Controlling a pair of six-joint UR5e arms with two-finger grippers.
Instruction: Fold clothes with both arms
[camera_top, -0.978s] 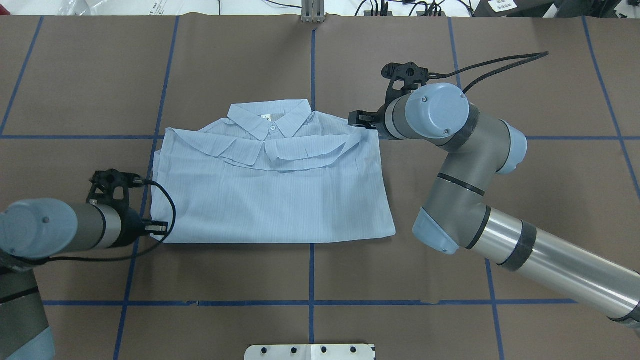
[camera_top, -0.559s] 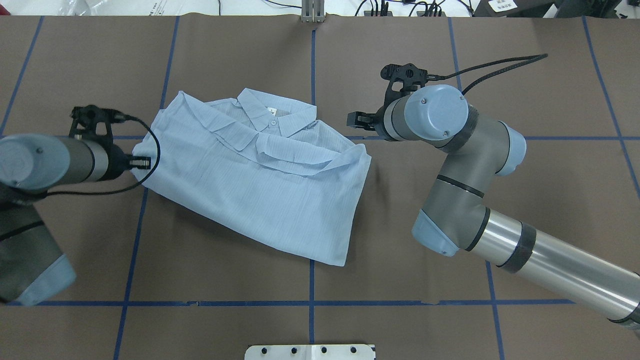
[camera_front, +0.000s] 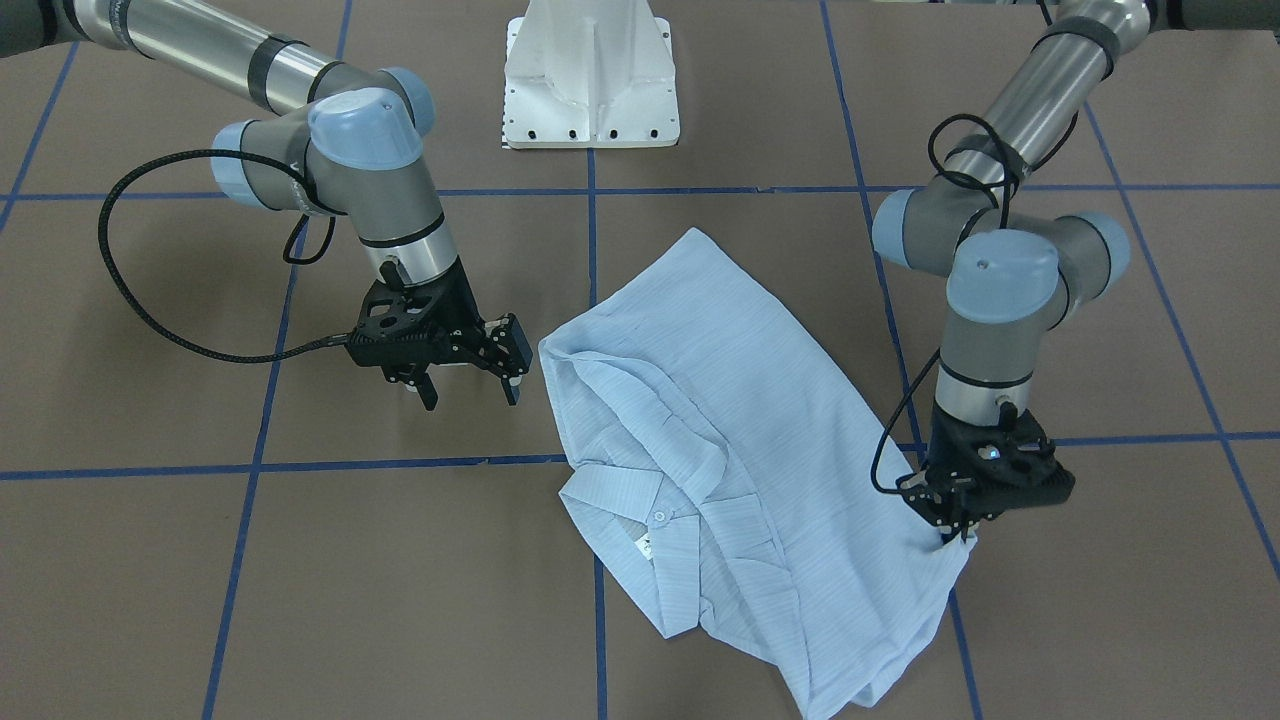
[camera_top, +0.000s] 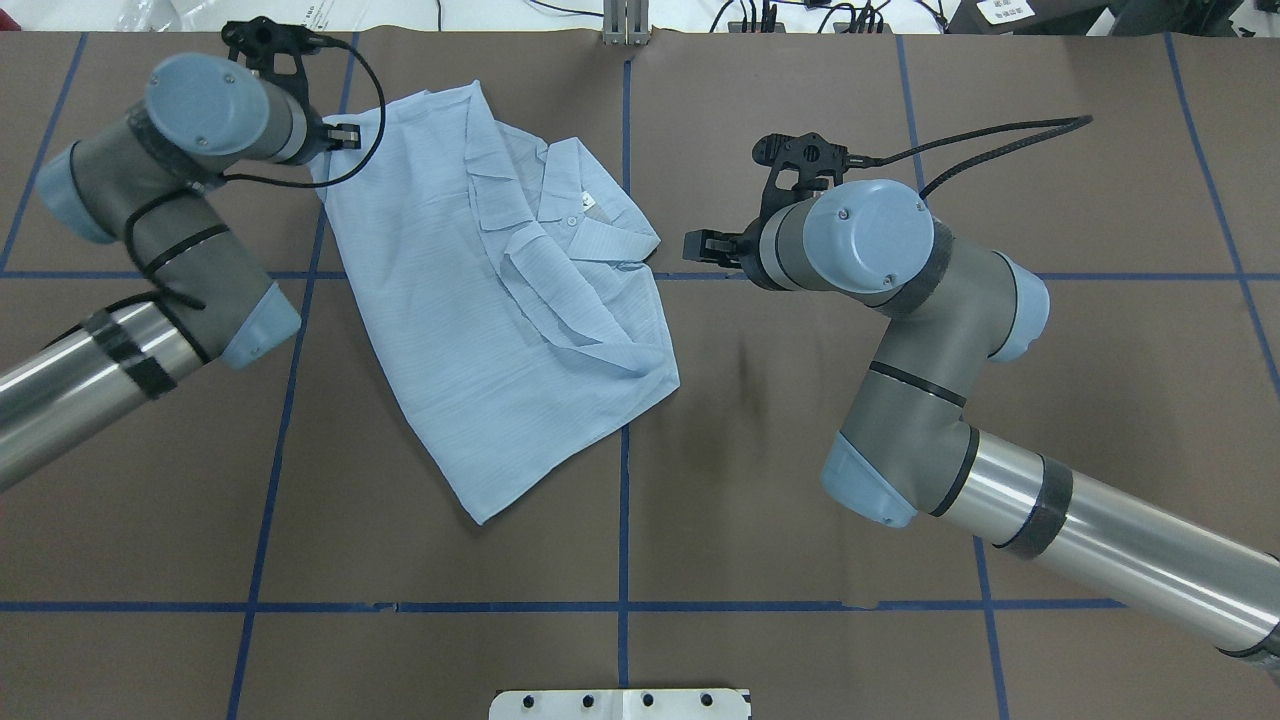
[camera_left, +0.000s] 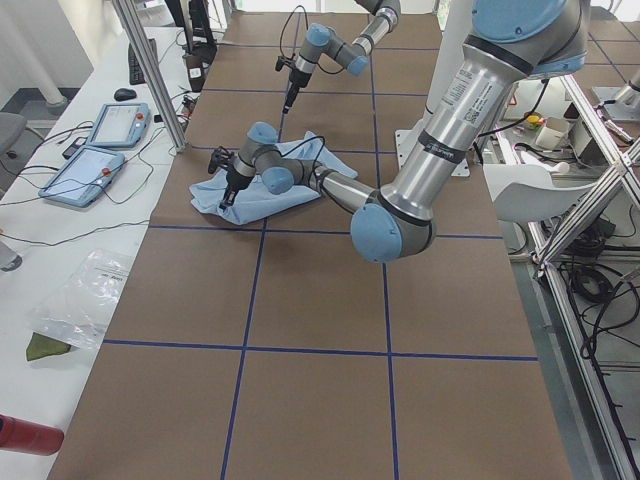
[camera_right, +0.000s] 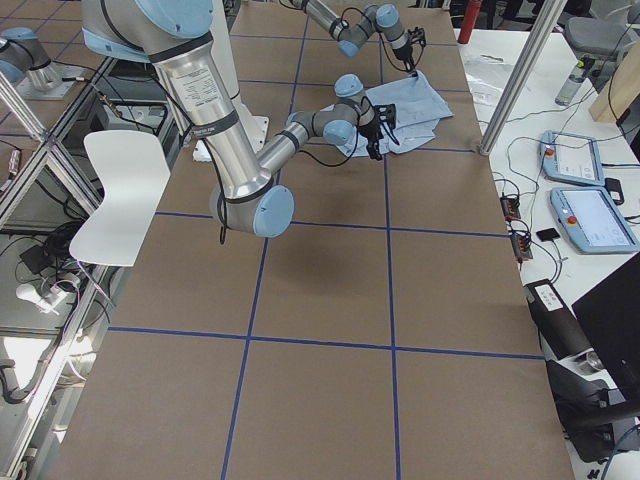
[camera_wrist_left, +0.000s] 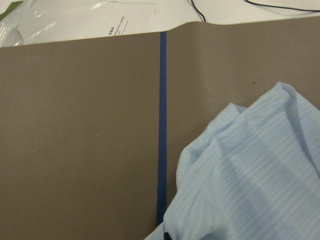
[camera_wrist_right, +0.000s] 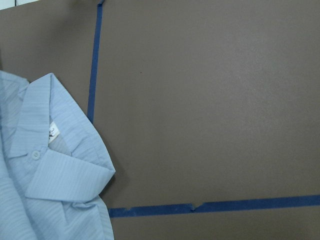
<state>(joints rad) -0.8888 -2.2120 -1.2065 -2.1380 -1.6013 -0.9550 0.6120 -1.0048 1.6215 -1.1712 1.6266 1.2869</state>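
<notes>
Light-blue and thin, the faintly pinstriped long-sleeved shirt (camera_top: 500, 330) lay folded and slanted across the brown paper-covered worktop (camera_top: 400, 660) with its grid of blue tape, between the two grey-and-silver arms. Its pointed collar (camera_top: 575, 205) sat close to the centre tape line, on the side far from the robot. A small white button (camera_wrist_right: 35, 154) showed at the throat and a white label (camera_wrist_right: 51, 131) inside the neck. Loose folded flaps lay across the chest below the collar. One folded corner of the body pointed back toward the robot's side.

The black two-finger left gripper (camera_front: 955, 530) pointed down at the shirt's far left corner, its jaws pressed together on the cloth edge. The left wrist view showed bunched fabric close under the camera, beside a blue tape line. The black two-finger right gripper (camera_front: 470, 392) hung just beside the shirt's opposite shoulder without touching it, jaws spread with nothing between them. A white pedestal base (camera_front: 590, 70) stood at the robot's edge of the worktop.
</notes>
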